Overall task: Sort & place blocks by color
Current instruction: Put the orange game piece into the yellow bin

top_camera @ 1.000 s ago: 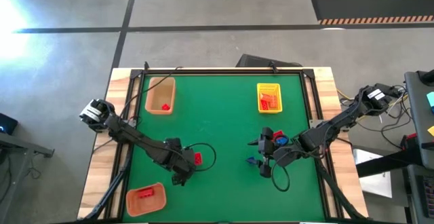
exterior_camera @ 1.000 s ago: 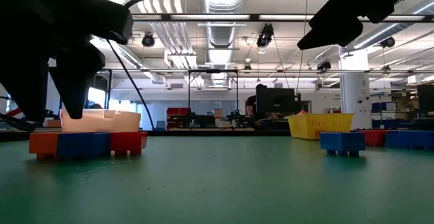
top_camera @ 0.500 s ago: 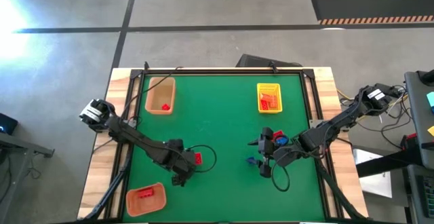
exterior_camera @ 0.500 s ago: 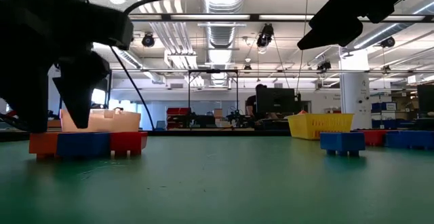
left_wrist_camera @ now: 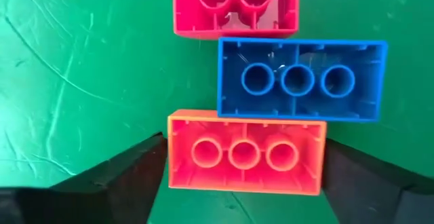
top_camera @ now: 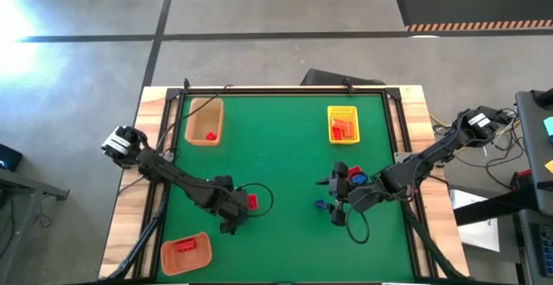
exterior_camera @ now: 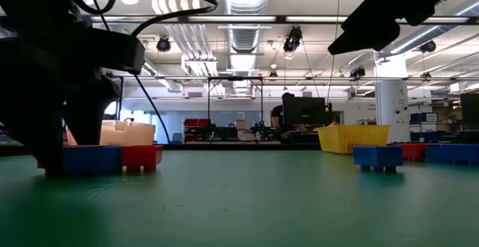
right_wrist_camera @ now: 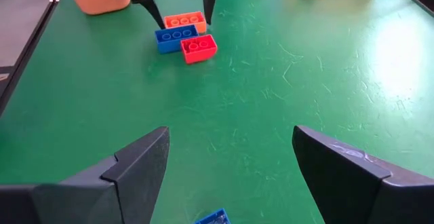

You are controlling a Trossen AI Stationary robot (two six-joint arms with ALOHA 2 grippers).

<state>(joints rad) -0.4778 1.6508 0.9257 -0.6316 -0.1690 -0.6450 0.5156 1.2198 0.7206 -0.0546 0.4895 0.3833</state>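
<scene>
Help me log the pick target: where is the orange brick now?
The orange brick lies on the green mat, between the open fingers of the left gripper, beside the blue brick, studs down.

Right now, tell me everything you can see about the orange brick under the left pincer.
The small orange plastic brick lies upside down on the green mat, showing three round tubes inside its hollow rectangular underside. One long side sits against the blue plastic brick. The open left pincer straddles its short ends, its fingers close beside them.
</scene>
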